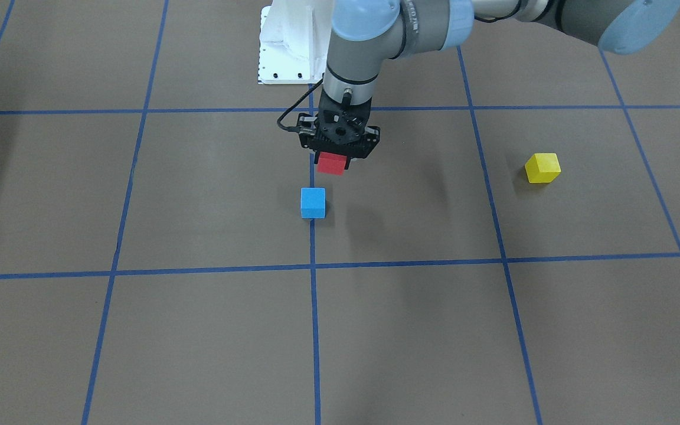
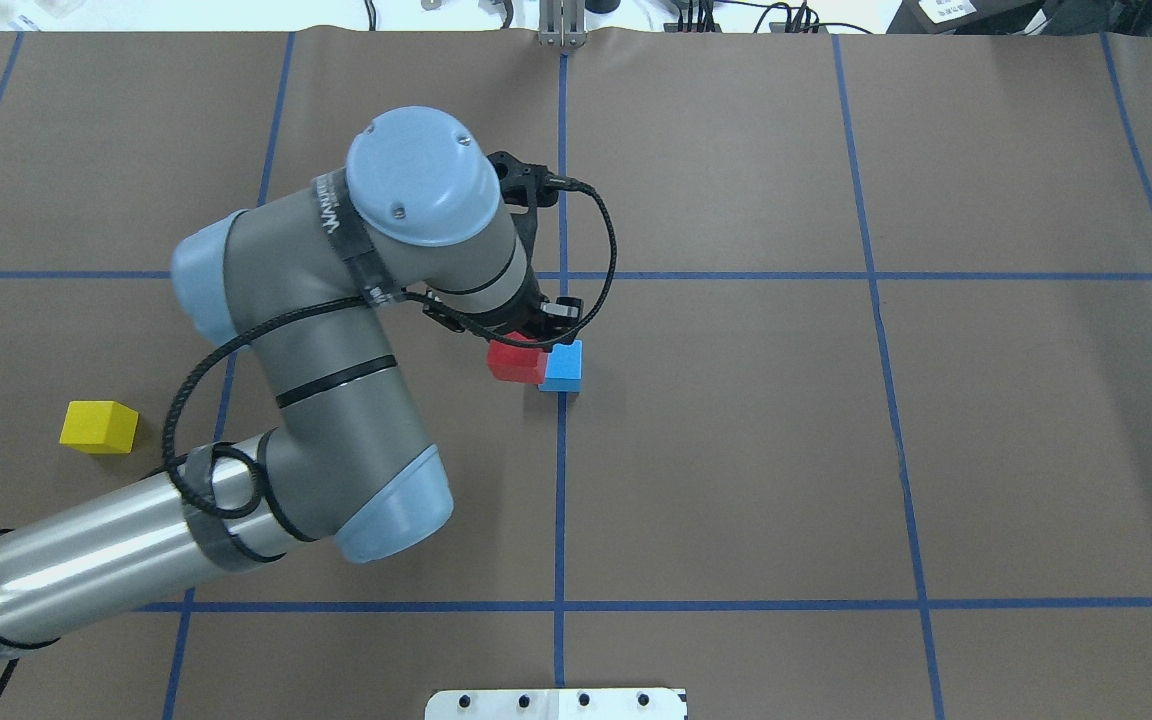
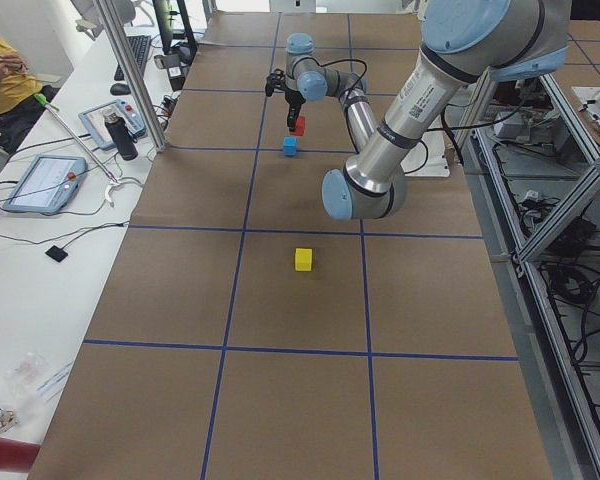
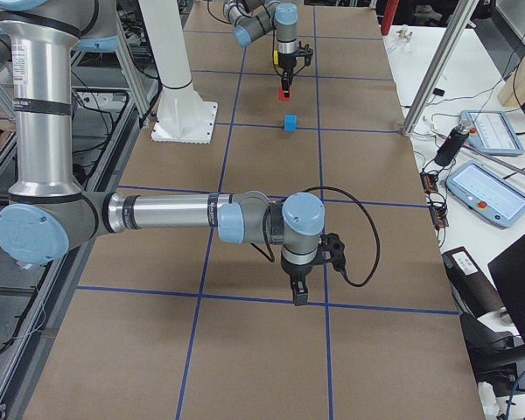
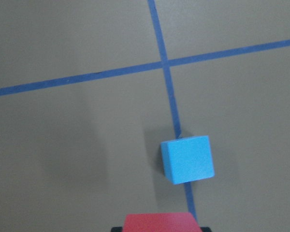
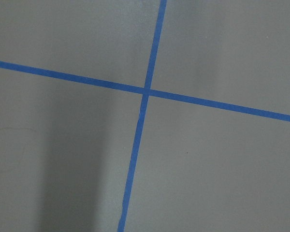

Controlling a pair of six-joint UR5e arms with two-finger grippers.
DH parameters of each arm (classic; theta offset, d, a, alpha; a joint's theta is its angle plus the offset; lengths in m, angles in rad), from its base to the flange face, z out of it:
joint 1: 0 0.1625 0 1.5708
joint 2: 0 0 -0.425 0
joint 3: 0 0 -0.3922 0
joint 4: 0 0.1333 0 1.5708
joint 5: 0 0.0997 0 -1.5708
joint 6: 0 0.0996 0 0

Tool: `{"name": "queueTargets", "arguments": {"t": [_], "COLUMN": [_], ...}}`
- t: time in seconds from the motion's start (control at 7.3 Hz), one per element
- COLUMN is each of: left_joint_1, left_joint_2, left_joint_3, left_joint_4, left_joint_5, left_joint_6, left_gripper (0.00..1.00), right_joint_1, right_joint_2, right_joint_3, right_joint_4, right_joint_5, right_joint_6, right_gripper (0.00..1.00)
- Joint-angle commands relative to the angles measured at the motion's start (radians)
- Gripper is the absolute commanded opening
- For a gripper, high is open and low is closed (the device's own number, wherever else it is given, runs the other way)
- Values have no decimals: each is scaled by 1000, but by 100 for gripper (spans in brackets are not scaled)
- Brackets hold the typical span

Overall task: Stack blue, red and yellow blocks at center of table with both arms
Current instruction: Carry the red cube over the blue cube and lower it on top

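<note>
My left gripper (image 1: 337, 154) is shut on the red block (image 1: 332, 166) and holds it above the table. The block is a little to the robot side of the blue block (image 1: 313, 202), not over it. The blue block sits on the centre line of the table. In the left wrist view the red block (image 5: 159, 222) shows at the bottom edge, with the blue block (image 5: 188, 158) ahead of it. The yellow block (image 1: 542, 167) lies alone on the robot's left side. My right gripper (image 4: 297, 293) hangs over bare table near a tape crossing. I cannot tell whether it is open or shut.
The table is brown with blue tape grid lines (image 2: 561, 480). A white base plate (image 1: 284, 47) stands at the robot's edge. Tablets and cables (image 4: 486, 188) lie on a side bench beyond the table.
</note>
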Motion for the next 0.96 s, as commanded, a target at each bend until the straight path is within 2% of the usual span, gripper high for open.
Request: {"name": "queueTargets", "arguments": {"t": [0.0, 0.14, 0.41, 0.55, 0.82], "left_joint_1": [0, 0, 3, 11, 20], "left_joint_2": [-86, -89, -89, -89, -86], "left_joint_3": [186, 226, 238, 238, 240], "left_joint_4": [-84, -112, -111, -109, -103], "left_joint_5": [24, 24, 24, 24, 24], "left_joint_6": [-16, -15, -16, -17, -38], "left_gripper": [0, 0, 22, 26, 41], "right_joint_1": [0, 1, 0, 1, 0], "right_joint_2": [1, 3, 1, 3, 3], "right_joint_3": [-1, -1, -1, -1, -1], "right_joint_4": [1, -1, -1, -1, 1], "right_joint_5": [0, 0, 0, 0, 0], "right_joint_6": [2, 2, 2, 2, 2], "right_gripper": [100, 100, 100, 100, 100]}}
